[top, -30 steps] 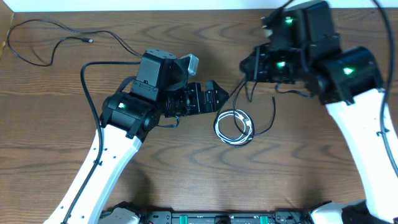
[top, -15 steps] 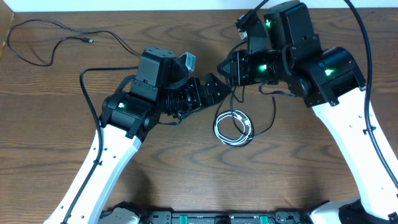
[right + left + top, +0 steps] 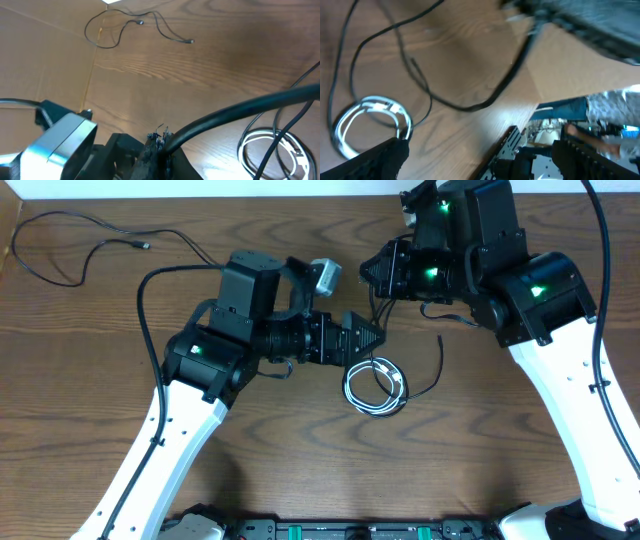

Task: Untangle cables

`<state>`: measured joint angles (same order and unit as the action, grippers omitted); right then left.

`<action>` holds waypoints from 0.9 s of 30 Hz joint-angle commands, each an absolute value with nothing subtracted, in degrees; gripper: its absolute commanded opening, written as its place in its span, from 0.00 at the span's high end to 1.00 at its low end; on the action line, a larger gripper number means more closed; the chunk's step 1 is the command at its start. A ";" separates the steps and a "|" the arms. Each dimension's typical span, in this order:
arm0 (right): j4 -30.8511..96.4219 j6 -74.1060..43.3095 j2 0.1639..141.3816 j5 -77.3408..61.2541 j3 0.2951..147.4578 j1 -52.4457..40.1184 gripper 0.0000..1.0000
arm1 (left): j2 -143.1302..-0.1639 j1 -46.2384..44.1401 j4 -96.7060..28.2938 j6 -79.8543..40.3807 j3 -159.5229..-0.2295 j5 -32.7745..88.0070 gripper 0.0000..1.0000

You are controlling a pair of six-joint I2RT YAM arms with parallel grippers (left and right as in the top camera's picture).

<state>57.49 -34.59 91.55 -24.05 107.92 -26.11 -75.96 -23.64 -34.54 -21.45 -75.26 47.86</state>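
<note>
A coil of white and black cables (image 3: 375,387) lies on the wooden table near the middle. From it a black cable (image 3: 250,107) rises to my right gripper (image 3: 372,272), which is shut on it above the table. In the right wrist view the cable comes straight out of the closed gripper (image 3: 162,145), with the coil (image 3: 272,150) below to the right. My left gripper (image 3: 366,340) hovers just left of the coil, open and holding nothing. Its view shows the coil (image 3: 370,125) at the lower left and the lifted black cable (image 3: 470,105) sagging across the middle.
A separate long black cable (image 3: 80,245) lies loose at the table's far left corner, also visible as a loose cable (image 3: 135,25) in the right wrist view. The left arm's camera housing (image 3: 60,140) sits close beside the right gripper. The table's edge (image 3: 520,125) shows in the left wrist view.
My right gripper swung left with the black cable, then drew back up and right a little. My left gripper turned and shifted slightly right and up, staying open.
</note>
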 commanded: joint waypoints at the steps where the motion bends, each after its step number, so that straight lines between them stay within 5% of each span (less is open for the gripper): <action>1: 56.64 -38.37 91.42 -27.44 108.20 -26.83 0.99 | -75.55 -23.66 -32.56 -17.37 -76.14 51.66 0.05; 24: 53.30 -45.65 91.42 -32.08 108.20 -27.35 0.99 | -75.55 -23.81 -27.73 -17.41 -76.14 51.40 0.66; 27: 53.25 -45.60 91.42 -31.57 108.20 -27.22 0.99 | -75.55 -23.79 -27.73 -17.41 -76.14 51.35 0.89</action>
